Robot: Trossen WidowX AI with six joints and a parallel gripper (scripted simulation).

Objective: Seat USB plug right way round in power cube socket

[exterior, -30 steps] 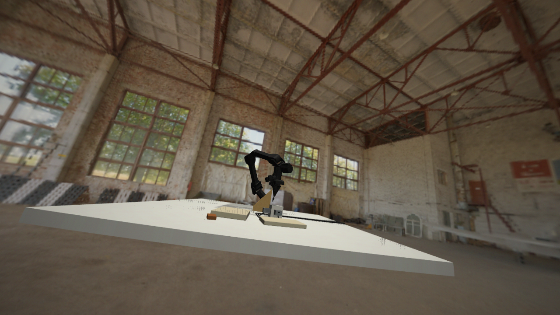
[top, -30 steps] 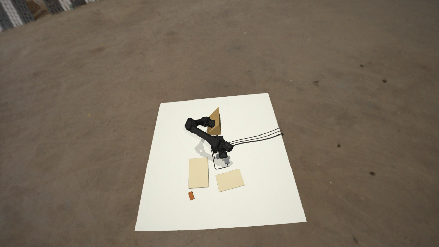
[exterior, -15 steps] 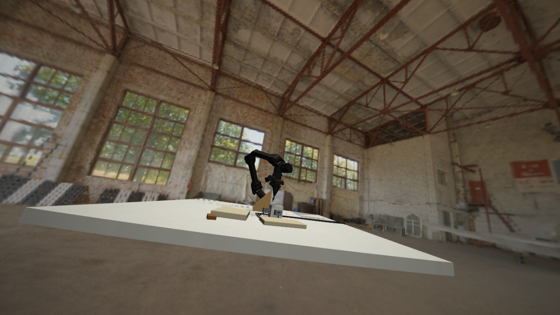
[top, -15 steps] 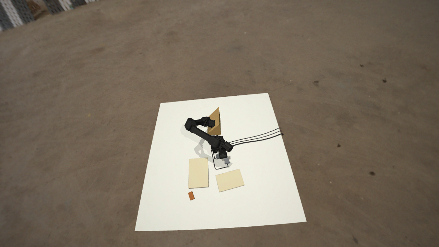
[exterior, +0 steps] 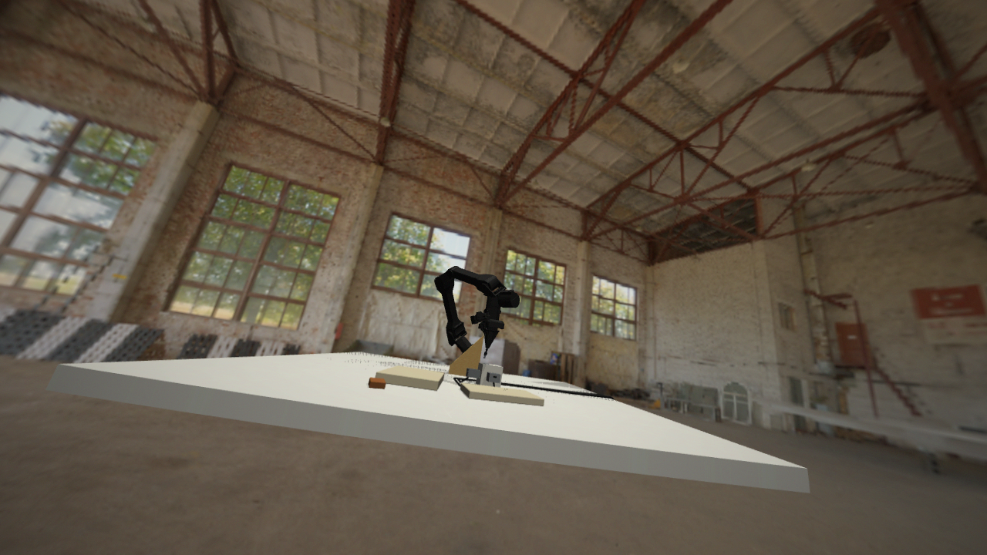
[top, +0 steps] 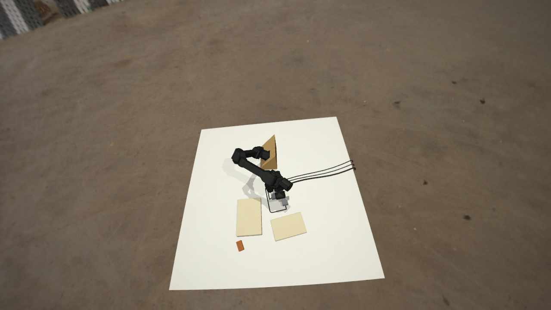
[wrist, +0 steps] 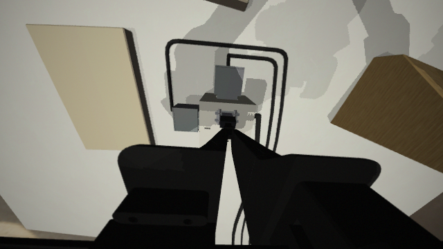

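Observation:
The pale grey power cube (wrist: 211, 115) (top: 280, 199) (exterior: 492, 371) stands on the white table, with grey plug blocks on two of its sides. In the wrist view my gripper (wrist: 228, 133) is shut on the small black USB plug (wrist: 227, 121), held right over the socket on the cube's top. The plug's thin black cable (wrist: 257, 126) runs down beside the fingers. In the top and exterior views the arm (top: 261, 175) (exterior: 483, 304) reaches down onto the cube. How deep the plug sits is hidden by the fingers.
Black cables (wrist: 284, 86) (top: 319, 171) loop round the cube and run to the table's right edge. Two flat beige boards (top: 249, 216) (top: 288, 225) lie near the cube, a brown wooden wedge (top: 270, 152) (wrist: 391, 107) by the arm, and a small orange block (top: 239, 245) farther off.

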